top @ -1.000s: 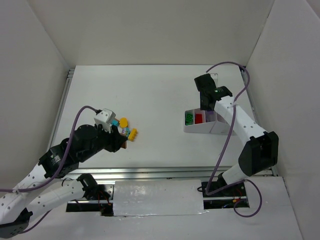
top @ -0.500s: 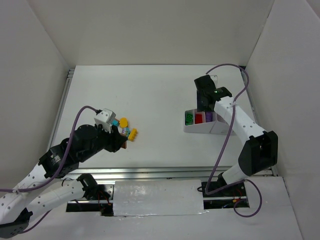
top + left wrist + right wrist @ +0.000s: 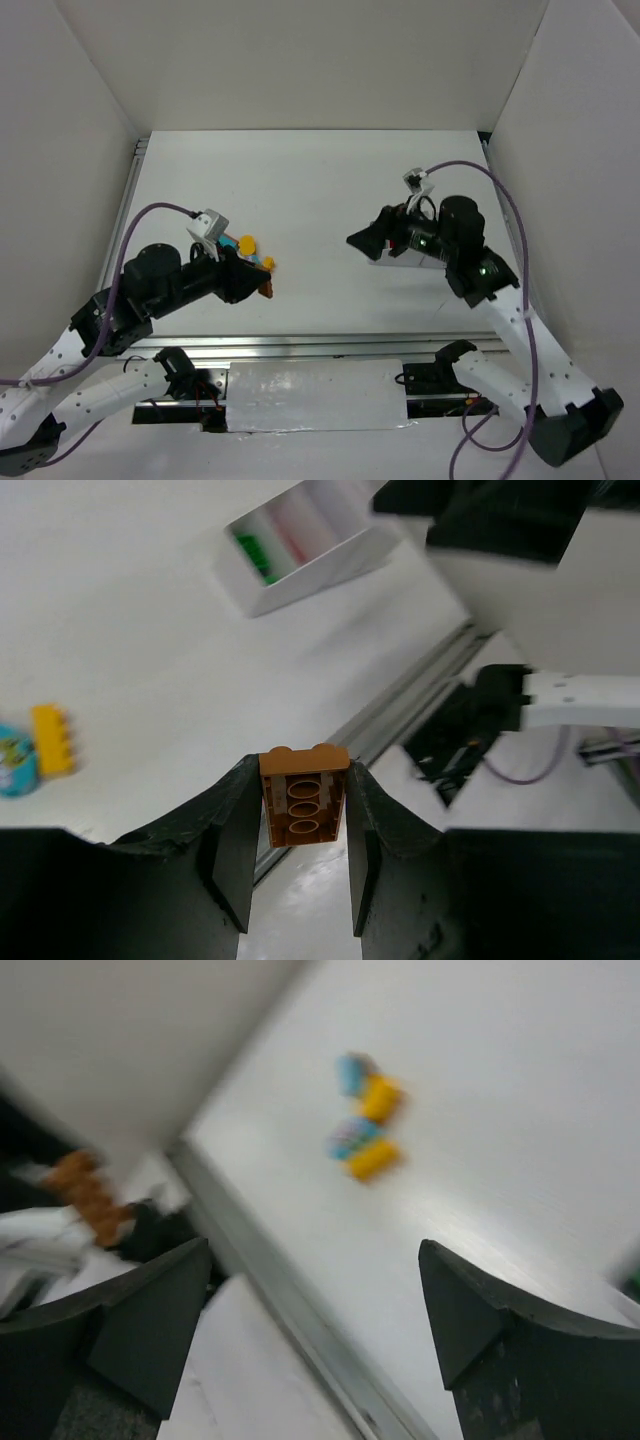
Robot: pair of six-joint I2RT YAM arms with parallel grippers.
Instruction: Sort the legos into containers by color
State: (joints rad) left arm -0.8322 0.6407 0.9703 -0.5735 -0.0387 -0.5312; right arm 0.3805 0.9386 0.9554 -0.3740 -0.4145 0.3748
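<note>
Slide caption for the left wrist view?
Left gripper clamps an orange brick, with the white compartment tray in the background.

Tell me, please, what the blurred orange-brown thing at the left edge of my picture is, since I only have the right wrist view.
Observer: It is an orange-brown brick, clamped between the fingers of the left gripper. The left wrist view shows it sharply, with its hollow underside facing that camera.
Operator: Thank you. Could you also say where the tray is? I cannot see it at all.
Observer: The white tray shows at the top of the left wrist view, beyond the held brick. A green lego lies in its end compartment.
</note>
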